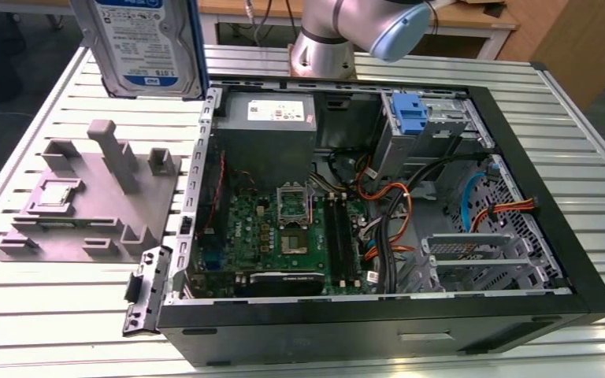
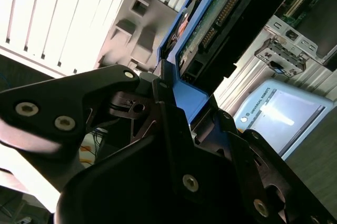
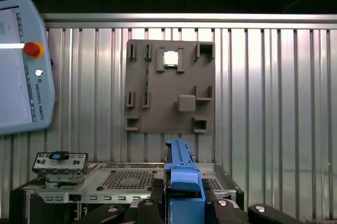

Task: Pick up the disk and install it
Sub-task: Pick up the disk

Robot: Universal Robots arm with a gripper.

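The black claw (image 3: pixel 184 203) is pinching the disk (image 1: pixel 139 43), a flat silver hard drive in a blue plastic frame, by its edge, holding it high over the ribbed metal table (image 1: pixel 50 315).

Both wrist views (close) share disk (image 3: pixel 183 174).

Printed labels are borne by the disk (image 1: pixel 139 47) and the power supply (image 1: pixel 269 135), and lettering by the teach pendant (image 3: pixel 21 77).

disk (image 1: pixel 142 47) above table (image 1: pixel 50 339), fixture plate (image 1: pixel 82 209) on table at the exterior view's left of computer case (image 1: pixel 513 315)
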